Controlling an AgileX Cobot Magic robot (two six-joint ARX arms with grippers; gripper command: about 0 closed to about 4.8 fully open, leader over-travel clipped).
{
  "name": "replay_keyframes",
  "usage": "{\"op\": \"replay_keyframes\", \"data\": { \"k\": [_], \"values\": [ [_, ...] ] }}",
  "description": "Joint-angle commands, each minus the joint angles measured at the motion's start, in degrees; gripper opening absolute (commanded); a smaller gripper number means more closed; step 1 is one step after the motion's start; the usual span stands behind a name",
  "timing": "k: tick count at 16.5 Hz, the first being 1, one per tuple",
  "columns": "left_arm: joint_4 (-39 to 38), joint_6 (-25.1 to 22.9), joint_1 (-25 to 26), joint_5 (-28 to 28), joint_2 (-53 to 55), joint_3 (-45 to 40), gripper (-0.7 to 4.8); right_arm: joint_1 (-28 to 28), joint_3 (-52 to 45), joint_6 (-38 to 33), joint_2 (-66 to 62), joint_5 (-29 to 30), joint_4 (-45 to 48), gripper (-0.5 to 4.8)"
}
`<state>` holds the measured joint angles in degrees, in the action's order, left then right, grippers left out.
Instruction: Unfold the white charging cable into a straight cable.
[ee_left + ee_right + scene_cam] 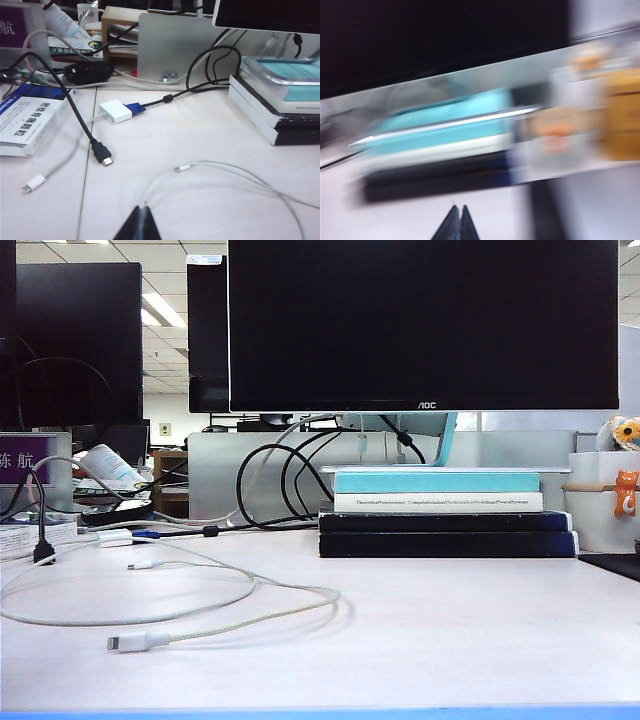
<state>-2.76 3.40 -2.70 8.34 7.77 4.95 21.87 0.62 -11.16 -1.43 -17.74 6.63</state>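
The white charging cable (215,580) is seen in the exterior view lying in loose loops on the left of the desk (450,630), one plug (128,642) near the front edge; no arm is shown there. In the left wrist view the left gripper (143,212) is shown pressed shut and empty, its tips just beside a cable loop (165,175). The right wrist view is blurred: the right gripper (456,212) is shut, empty, before the stacked books (445,150).

Left pincer (142,216) and right pincer (457,216) both closed, empty.
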Motion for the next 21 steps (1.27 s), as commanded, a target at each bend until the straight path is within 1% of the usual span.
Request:
{"op": "replay_keyframes", "data": {
  "k": [1,2,4,5,6,7,8,10,11,13,14,15,16,17,18,19,20,21],
  "values": [
    [0.2,0.0,0.0,-5.9,0.0,0.2,-0.06,-17.2,-0.6,-0.2,1.4,0.8,0.3,-0.04],
    [0.2,0.0,0.0,-6.7,0.0,0.2,-0.06,-21.1,-0.5,-0.2,1.4,0.8,0.0,-0.05],
    [0.2,0.0,0.0,-6.6,0.0,0.2,-0.06,-26.3,-0.5,-0.2,1.4,0.8,-1.1,-0.04],
    [0.2,0.0,0.0,-6.6,0.0,0.2,-0.06,-30.3,-0.5,-0.2,1.4,1.0,-2.4,-0.04],
    [0.2,0.0,0.0,-6.6,0.0,0.2,-0.06,-31.3,-0.5,-0.2,1.4,0.3,-6.3,-0.05],
    [0.2,0.0,0.0,-6.8,0.0,0.2,-0.06,-31.2,-0.6,-0.2,1.4,5.8,-13.9,-0.04],
    [0.2,0.0,0.0,-6.6,0.0,0.2,-0.06,-31.1,-0.6,-0.2,1.4,9.5,-12.9,-0.04],
    [-1.7,0.0,0.0,-7.9,0.0,-0.2,-0.06,-31.0,-0.7,-0.2,1.4,21.3,-13.8,-0.04],
    [-2.9,0.0,0.0,-6.9,0.0,-0.2,-0.06,-31.0,-0.7,-0.2,1.4,24.9,-13.6,-0.04],
    [-3.2,0.0,0.0,-7.1,-0.4,-0.8,-0.06,-30.4,-0.7,-0.2,1.4,25.1,-13.6,-0.05],
    [3.6,0.0,0.0,-7.1,-0.8,-3.2,-0.06,-29.6,-0.7,-0.2,1.4,25.2,-13.5,-0.05],
    [7.0,0.0,0.1,-7.2,-1.7,-4.5,-0.06,-29.7,-0.7,-0.2,1.4,25.3,-13.4,-0.04],
    [5.5,0.0,0.0,-7.1,-2.4,-4.5,-0.06,-29.2,-0.7,-0.2,1.4,25.2,-13.3,-0.04],
    [0.7,0.0,0.0,-6.9,-2.2,-4.5,-0.06,-29.3,-0.7,-0.2,1.4,25.2,-13.2,-0.04],
    [-1.2,0.0,0.0,-6.8,-2.2,-4.5,-0.06,-29.3,-0.7,-0.2,1.4,25.2,-13.2,-0.05],
    [-5.5,0.0,-0.2,-7.2,-4.0,-4.5,-0.06,-29.3,-0.7,-0.2,1.4,25.3,-13.3,-0.05],
    [-6.4,0.0,-0.1,-6.0,-7.8,-4.5,-0.06,-28.9,-0.7,-0.2,1.4,25.3,-13.3,-0.04],
    [-2.8,0.0,0.2,-6.3,-7.7,-4.6,-0.06,-28.4,-0.7,-0.2,1.4,25.5,-13.3,-0.05]
  ]
}}
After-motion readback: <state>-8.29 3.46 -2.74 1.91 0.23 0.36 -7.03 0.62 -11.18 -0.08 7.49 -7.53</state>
